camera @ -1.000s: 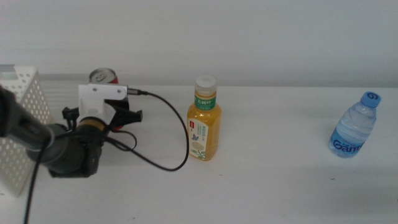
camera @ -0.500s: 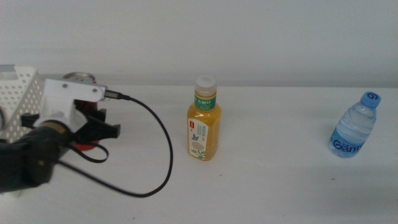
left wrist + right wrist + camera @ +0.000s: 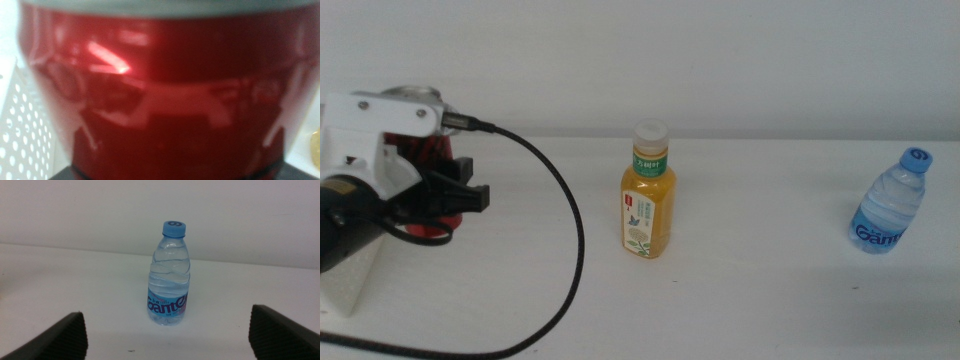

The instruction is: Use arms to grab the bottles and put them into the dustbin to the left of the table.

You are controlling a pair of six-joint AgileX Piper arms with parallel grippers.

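We carry the can (image 3: 420, 150), pinched in our left gripper (image 3: 445, 195); next, release it above the dustbin (image 3: 20, 135). Our right gripper (image 3: 167, 330) waits spread.

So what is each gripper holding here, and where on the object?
The left gripper is shut on the red cola can, gripping its body below the rim. The right gripper holds nothing, open, facing the water bottle.

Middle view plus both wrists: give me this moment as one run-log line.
left gripper: shut on cola can, beside dustbin | right gripper: open, facing water bottle | juice bottle: upright, untouched on table
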